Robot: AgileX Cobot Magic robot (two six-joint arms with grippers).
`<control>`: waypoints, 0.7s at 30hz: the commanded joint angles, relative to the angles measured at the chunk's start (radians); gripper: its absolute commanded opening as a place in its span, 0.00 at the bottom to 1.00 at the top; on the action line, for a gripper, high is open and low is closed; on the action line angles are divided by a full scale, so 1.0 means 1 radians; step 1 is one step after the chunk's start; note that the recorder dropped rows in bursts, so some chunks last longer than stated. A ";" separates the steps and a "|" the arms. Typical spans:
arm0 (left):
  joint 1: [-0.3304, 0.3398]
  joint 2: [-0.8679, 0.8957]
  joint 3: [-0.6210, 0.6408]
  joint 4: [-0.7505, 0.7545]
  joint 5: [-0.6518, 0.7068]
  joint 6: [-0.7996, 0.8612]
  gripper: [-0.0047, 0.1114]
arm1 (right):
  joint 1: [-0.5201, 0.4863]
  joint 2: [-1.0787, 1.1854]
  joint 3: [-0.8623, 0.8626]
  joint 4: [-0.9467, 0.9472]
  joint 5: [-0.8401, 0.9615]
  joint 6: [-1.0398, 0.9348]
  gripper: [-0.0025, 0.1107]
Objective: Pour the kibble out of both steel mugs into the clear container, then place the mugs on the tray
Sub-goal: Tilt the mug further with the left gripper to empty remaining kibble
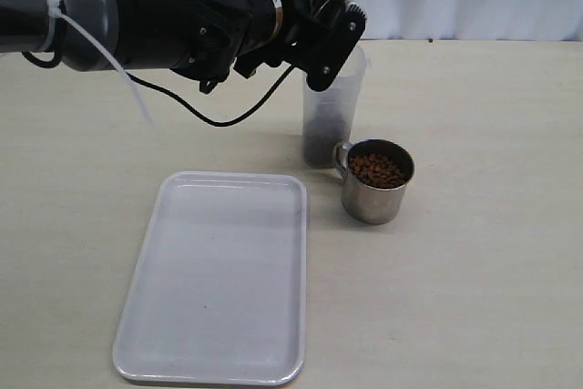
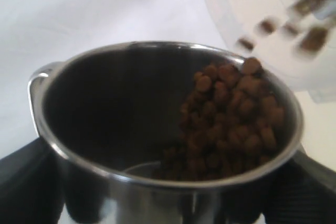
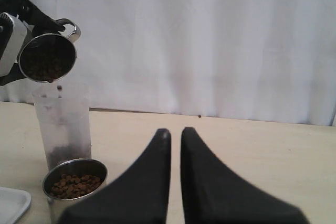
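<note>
My left gripper is shut on a steel mug and holds it tilted over the rim of the clear container. Kibble is heaped at the mug's lower lip, and blurred pellets are falling into the container's mouth. A dark layer of kibble lies in the container's bottom. The second steel mug stands upright right beside the container, full of kibble. The white tray lies in front, bare. My right gripper is shut on nothing, high over the table to the right.
A white curtain hangs along the table's far edge. One stray pellet lies by that edge. A black cable hangs from the left arm above the table, behind the tray.
</note>
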 commanded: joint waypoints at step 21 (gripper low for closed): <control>-0.005 -0.009 -0.012 0.004 -0.036 0.050 0.04 | -0.004 -0.003 0.004 0.004 -0.006 0.008 0.07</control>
